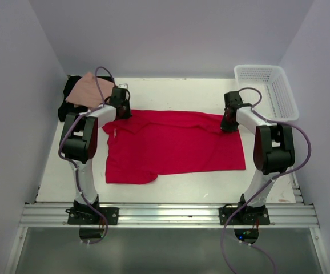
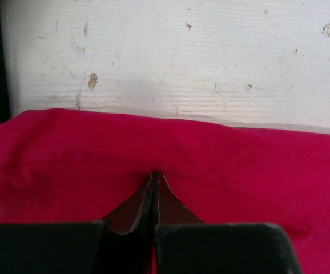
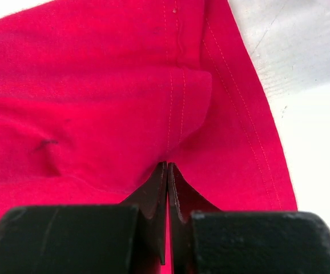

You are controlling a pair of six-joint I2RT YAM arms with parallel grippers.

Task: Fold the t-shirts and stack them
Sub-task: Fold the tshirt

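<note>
On the white surface [image 1: 182, 91] the red t-shirt [image 1: 170, 145] is pinched at its far edge by the left pincer [image 2: 155, 178] and right pincer [image 3: 167, 166] (jaws pressed together, seemingly on cloth), so both should be raised level and drawn nearward.

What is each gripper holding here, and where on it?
Both pinch the red t-shirt along its far edge: the left gripper near its left end, the right gripper near its right end.
</note>
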